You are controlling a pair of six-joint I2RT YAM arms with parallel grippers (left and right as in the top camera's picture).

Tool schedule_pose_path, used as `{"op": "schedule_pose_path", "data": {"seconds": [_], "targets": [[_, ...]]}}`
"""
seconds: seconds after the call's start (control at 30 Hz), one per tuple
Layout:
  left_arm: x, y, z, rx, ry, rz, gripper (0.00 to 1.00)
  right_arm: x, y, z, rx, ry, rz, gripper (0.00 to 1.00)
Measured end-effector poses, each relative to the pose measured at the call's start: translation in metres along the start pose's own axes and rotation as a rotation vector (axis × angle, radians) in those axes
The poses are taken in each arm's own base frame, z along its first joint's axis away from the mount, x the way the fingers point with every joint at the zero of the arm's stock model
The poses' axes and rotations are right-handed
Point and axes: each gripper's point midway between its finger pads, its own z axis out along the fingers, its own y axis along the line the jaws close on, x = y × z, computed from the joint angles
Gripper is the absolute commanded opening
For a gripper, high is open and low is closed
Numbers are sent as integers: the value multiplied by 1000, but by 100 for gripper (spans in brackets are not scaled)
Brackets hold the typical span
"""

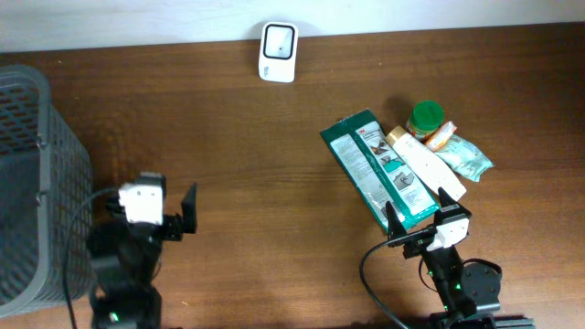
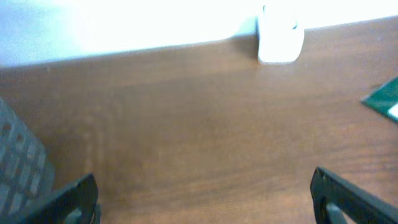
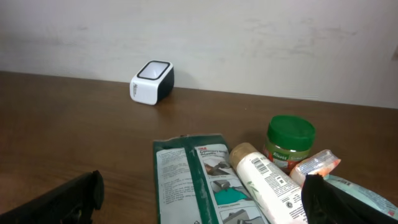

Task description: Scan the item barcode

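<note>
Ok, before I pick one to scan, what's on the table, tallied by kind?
Packets: 3 (green flat pack, small orange packet, pale teal pouch)
Tubes: 1 (white tube)
Jars: 1 (green-lidded jar)
Scanners: 1 (white scanner)
Baskets: 1 (grey basket)
Total: 7

Brown wooden counter (image 1: 274,155). A white scanner (image 1: 278,52) sits at its far edge, a grey basket (image 1: 37,183) at left. A green packet (image 1: 379,169), tube (image 1: 425,163), jar (image 1: 426,117) and pouch (image 1: 466,157) cluster at right.
</note>
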Motion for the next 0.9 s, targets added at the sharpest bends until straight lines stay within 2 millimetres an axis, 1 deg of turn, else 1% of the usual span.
{"op": "schedule_pose_path", "data": {"seconds": [0.03,0.07,0.17,0.23,0.37,0.5,0.6,0.63,0.7,0.8,0.87,0.9], "targets": [[2,-6,-5,5,-56,15,99,0,0,0,0,1,1,98],[10,-11,-9,10,-102,28,99,0,0,0,0,2,1,98],[22,-16,-17,3,-185,44,99,0,0,0,0,1,0,98],[27,-18,-20,-2,-216,50,99,0,0,0,0,0,0,98],[21,-18,-26,-13,-287,63,99,0,0,0,0,0,0,98],[28,-19,-27,-16,-308,67,99,0,0,0,0,1,1,98],[19,-19,-34,-24,-355,75,99,0,0,0,0,1,0,98],[19,-19,-35,-24,-356,75,99,0,0,0,0,1,0,98],[25,-20,-35,-22,-339,72,99,0,0,0,0,1,1,98],[25,-20,-37,-22,-341,73,99,0,0,0,0,0,1,98],[38,-21,-33,-13,-286,63,99,0,0,0,0,1,1,98],[39,-22,-33,-13,-283,62,99,0,0,0,0,1,1,98]]}}
